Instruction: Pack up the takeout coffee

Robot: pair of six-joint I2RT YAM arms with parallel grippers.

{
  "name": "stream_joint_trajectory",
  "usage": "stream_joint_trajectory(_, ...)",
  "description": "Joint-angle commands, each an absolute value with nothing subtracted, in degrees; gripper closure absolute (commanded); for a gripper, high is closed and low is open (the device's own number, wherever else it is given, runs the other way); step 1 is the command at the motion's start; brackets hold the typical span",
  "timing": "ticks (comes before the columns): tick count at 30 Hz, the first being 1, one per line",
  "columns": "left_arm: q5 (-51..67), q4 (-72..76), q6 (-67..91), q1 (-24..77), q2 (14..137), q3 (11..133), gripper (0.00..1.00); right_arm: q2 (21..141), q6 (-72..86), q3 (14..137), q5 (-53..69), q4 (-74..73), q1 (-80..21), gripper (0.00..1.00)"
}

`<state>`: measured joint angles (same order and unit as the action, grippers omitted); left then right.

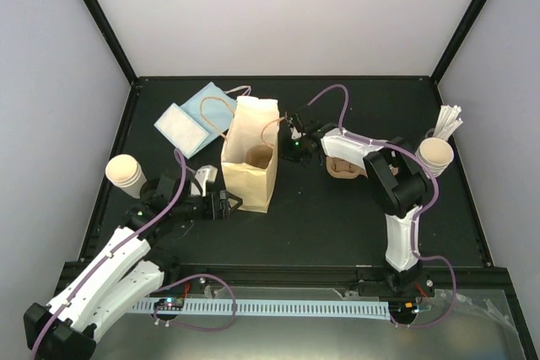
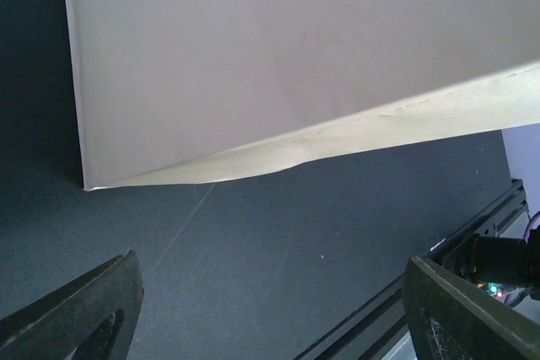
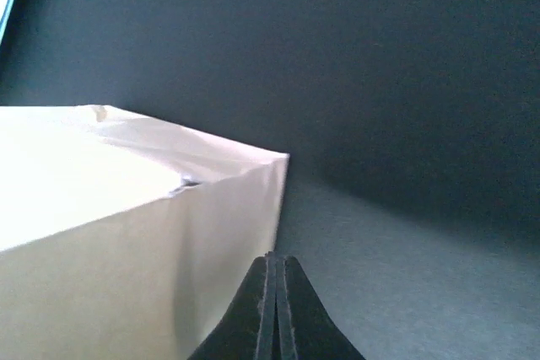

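Left end effector (image 2: pixel 270 292) wide apart beside upright paper bag (image 1: pixel 250 176), right end effector (image 3: pixel 276 269) together, takeout coffee (image 1: pixel 126 171) outside.

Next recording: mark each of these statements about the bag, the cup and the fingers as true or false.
1. The paper bag stands upright with its top open. True.
2. The left fingers are closed on the bag. False: they are spread apart and hold nothing.
3. The right fingers are pressed together. True.
4. The single cup is inside the bag. False: it stands on the table, left of the bag.
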<state>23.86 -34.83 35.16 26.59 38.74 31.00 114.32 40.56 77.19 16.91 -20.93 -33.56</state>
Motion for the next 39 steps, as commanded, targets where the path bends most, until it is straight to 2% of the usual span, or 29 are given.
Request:
stream_joint_trajectory(1,25.3,-32.9,34.3,26.4,38.6,30.9,0.14,113.2,38.0,77.7,14.6,-23.4,-32.1,0.99)
stream_joint_trajectory(10,21.7,-36.9,31.0,26.5,37.3,35.5,0.12,103.7,33.6,73.5,5.1,-28.4,-31.4,0.99)
stream_joint_trajectory(19,9.0,-46.1,28.9,24.7,34.0,45.1,0.11,90.2,32.0,65.1,-2.9,-29.8,-31.3,0.99)
stream_joint_trajectory(25,-5.7,-58.5,26.7,22.6,39.2,54.7,0.05,83.0,30.6,61.4,-3.0,-31.1,-31.3,0.99)
stream_joint_trajectory(39,-12.2,-59.8,27.6,15.7,45.2,53.3,0.01,69.2,28.1,53.5,-4.6,-31.5,-31.3,0.98)
